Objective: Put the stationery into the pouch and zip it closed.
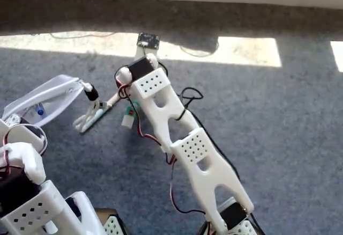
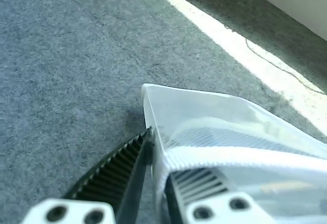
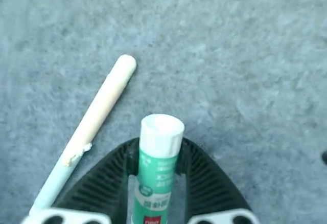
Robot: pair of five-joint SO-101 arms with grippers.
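The clear pouch [image 1: 45, 98] with a white zip edge is held up over the grey carpet at the left, and a small blue item [image 1: 40, 109] shows inside it. My left gripper [image 2: 152, 150] is shut on the pouch's [image 2: 219, 127] edge. A black-tipped item [image 1: 90, 92] sits at the pouch's right end. A long white pen [image 1: 96, 114] lies just right of the pouch. My right gripper [image 1: 128, 111] hangs beside the pen [image 3: 97, 124], shut on a green and white glue stick [image 3: 159, 162] whose white cap points away from the wrist.
A small black board [image 1: 148, 41] with a thin cable is the right arm's own wrist camera, seen against a bright strip of sunlight [image 1: 241, 51]. Red and black wires [image 1: 174, 181] trail along the right arm. Open carpet stretches to the right.
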